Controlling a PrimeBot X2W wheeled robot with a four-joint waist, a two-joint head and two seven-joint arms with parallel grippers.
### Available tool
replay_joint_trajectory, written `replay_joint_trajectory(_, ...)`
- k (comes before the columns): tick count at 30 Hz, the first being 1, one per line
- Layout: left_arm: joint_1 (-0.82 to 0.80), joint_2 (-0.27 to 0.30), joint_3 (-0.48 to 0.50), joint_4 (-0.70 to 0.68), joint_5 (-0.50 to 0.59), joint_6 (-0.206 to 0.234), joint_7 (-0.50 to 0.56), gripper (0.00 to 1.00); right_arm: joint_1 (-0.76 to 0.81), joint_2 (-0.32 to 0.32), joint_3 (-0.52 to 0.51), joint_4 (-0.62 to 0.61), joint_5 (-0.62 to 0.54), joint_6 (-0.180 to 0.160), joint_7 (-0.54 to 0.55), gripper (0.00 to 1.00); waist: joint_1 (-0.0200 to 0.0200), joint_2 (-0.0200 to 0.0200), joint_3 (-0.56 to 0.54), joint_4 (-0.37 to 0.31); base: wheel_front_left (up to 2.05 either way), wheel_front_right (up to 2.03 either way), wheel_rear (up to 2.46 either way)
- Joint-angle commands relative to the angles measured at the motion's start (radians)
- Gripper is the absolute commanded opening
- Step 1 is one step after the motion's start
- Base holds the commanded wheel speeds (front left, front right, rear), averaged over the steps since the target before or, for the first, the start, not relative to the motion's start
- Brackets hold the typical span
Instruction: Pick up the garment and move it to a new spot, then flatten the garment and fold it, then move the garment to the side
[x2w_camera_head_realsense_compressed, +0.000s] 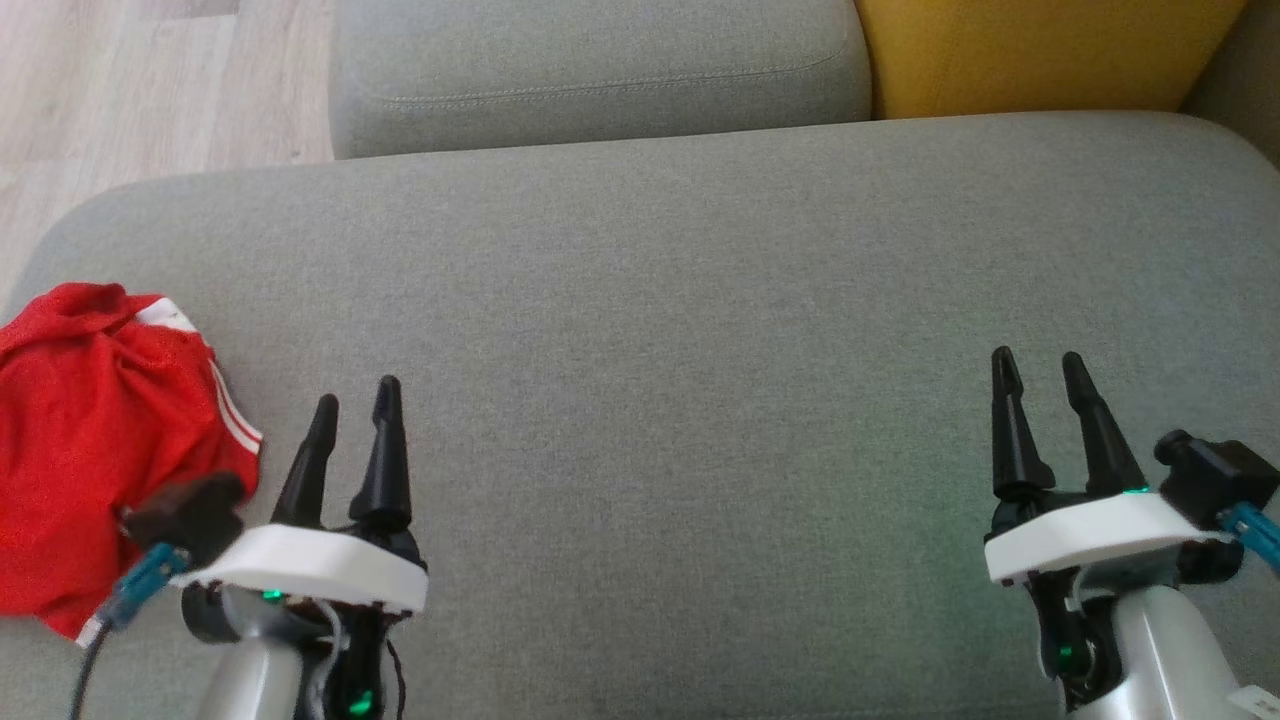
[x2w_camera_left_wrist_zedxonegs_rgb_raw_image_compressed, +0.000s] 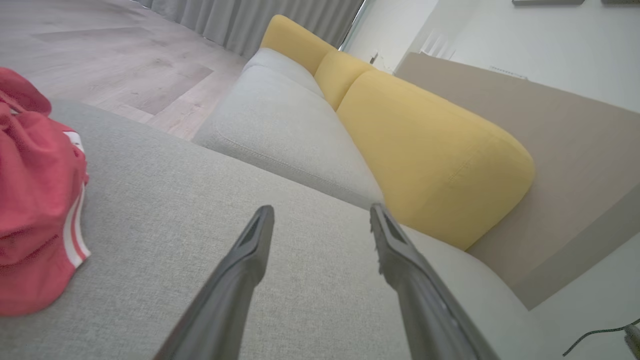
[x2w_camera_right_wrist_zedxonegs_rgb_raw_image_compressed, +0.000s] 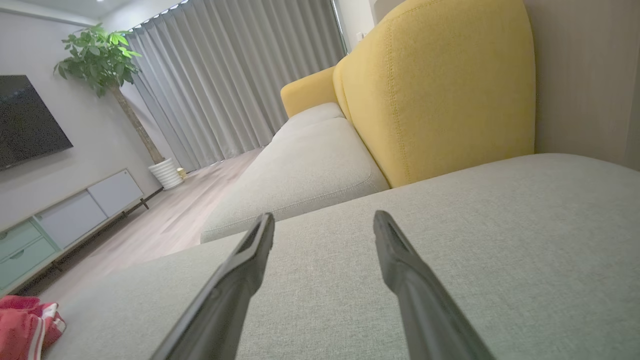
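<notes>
Your garment (x2w_camera_head_realsense_compressed: 90, 440) lies at the left edge of the grey cushion (x2w_camera_head_realsense_compressed: 680, 330), toward its near left corner. It is a red heap with white stripes, bunched and creased rather than laid flat. Part of it runs off the side of the head view, so you cannot tell whether it hangs over the edge.

Your left gripper (x2w_camera_head_realsense_compressed: 357, 391) hovers over the cushion's near edge, just right of the garment, with its fingers apart and nothing between them. Its wrist camera housing overlaps the cloth in the head view, and you cannot tell whether the two touch. Your right gripper (x2w_camera_head_realsense_compressed: 1038, 355) hovers over the near edge toward the right corner, well apart from the garment, its fingers likewise apart and empty.

Judging by the heap, none of the task looks done: no flat panel, straight edge or tidy fold shows. A garment at the side could mean the last step is finished, but a crumpled pile argues against that. Count everything as left:
- grasp and lift it
- carry it to the middle of the cushion
- spread it flat
- fold it
- move it aside

The left gripper is the nearer one for the first grasp, and the raised folds by the striped hem look like the easiest hold.
</notes>
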Motion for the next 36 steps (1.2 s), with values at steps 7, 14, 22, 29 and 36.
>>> replay_joint_trajectory(7,-0.046,0.048,-0.042,-0.014,0.109,0.056,-0.028,1.00,-0.058,-0.001,0.024,-0.023,-0.125,0.003,-0.033,1.00,0.0000,0.0000,0.000,-0.002,0.00,0.00,0.00)
replay_joint_trajectory(14,-0.056,0.076,-0.096,-0.007,0.188,0.110,-0.049,1.00,-0.065,0.003,0.040,-0.014,-0.231,0.003,-0.054,1.00,0.0000,0.0000,0.000,-0.003,0.00,0.00,0.00)
replay_joint_trajectory(22,-0.064,0.093,-0.148,-0.009,0.264,0.161,-0.075,1.00,-0.073,0.005,0.040,0.003,-0.298,0.004,-0.080,1.00,0.0000,0.0000,0.001,-0.002,0.00,0.00,0.00)
replay_joint_trajectory(29,-0.047,0.051,-0.097,0.023,0.233,0.117,-0.096,1.00,-0.077,0.004,0.073,0.045,-0.241,0.004,-0.101,1.00,0.0000,0.0000,-0.003,-0.002,0.00,0.00,0.00)
replay_joint_trajectory(36,-0.024,0.009,-0.034,0.038,0.237,0.067,-0.113,1.00,-0.087,0.004,0.101,0.100,-0.175,0.004,-0.113,1.00,0.0000,0.0000,-0.009,-0.001,0.00,0.00,0.00)
